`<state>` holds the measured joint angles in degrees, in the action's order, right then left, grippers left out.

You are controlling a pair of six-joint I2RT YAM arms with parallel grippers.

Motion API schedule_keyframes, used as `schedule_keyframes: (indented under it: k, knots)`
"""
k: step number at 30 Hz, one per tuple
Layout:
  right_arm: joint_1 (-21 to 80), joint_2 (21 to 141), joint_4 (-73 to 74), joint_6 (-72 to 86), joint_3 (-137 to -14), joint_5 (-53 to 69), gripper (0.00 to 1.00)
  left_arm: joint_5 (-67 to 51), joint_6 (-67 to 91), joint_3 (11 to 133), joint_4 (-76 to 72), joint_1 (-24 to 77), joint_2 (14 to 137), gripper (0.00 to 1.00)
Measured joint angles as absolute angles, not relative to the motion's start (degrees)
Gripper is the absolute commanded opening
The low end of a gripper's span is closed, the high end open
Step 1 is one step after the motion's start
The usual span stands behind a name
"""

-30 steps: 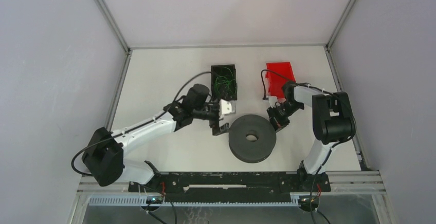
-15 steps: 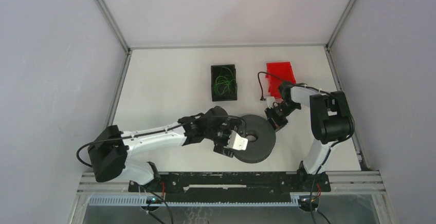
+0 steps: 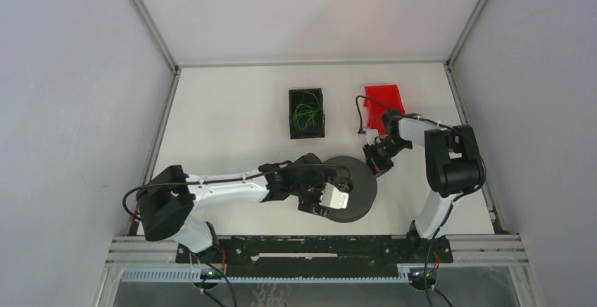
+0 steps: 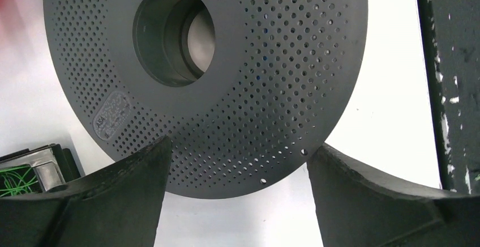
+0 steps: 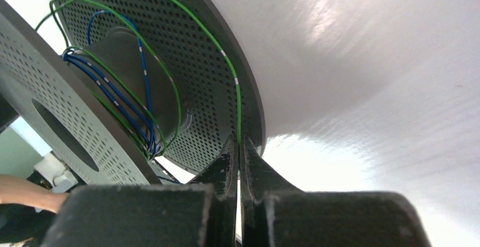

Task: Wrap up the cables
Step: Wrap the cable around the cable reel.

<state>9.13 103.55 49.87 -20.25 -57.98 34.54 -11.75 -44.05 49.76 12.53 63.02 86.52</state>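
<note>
Now the green cable (image 5: 236, 97) runs from the hub of the perforated grey spool (image 5: 187, 77) out over its rim into the right gripper (image 5: 238, 145), whose jaws are pinched tight on it. Blue cables (image 5: 121, 108) lie coiled round the hub, and more green loops (image 3: 308, 115) sit in the black tray (image 3: 291, 113) at the back. The spool lies flat mid-table. In the last second the left gripper (image 4: 239, 148) has come down towards the spool's near edge, jaws wide, just starting to narrow and holding nothing. It is probably about to grip the spool for winding.
</note>
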Motion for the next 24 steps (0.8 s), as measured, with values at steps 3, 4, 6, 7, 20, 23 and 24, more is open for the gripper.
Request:
schedule_keyframes:
  k: [3,4,6,7,20,23,24]
  knots:
    - [8.51,103.55,49.17,-19.77,-58.61,34.04,0.00,-10.37,-40.86,51.05,12.67,63.55,87.44,0.80]
    - [8.19,103.55,48.99,-19.64,-58.92,33.80,0.00,-9.72,-39.38,51.77,12.84,63.77,87.83,0.78]
    - [7.51,103.55,48.42,-19.51,-59.40,33.71,0.00,-8.71,-37.23,52.73,12.97,63.99,88.64,0.76]
    - [6.94,103.55,48.03,-19.29,-59.66,33.82,0.00,-8.10,-35.88,53.32,12.97,64.05,89.08,0.75]
    - [0.82,106.24,50.37,-16.21,-60.10,38.30,0.01,6.46,-20.91,55.66,5.17,67.75,94.19,0.68]
    - [0.43,107.55,50.48,-15.57,-60.10,39.27,0.01,8.62,-18.28,56.05,4.16,68.23,94.87,0.66]
    - [0.34,107.96,50.52,-15.16,-60.18,39.77,0.02,9.17,-17.32,56.18,3.95,68.29,95.04,0.66]
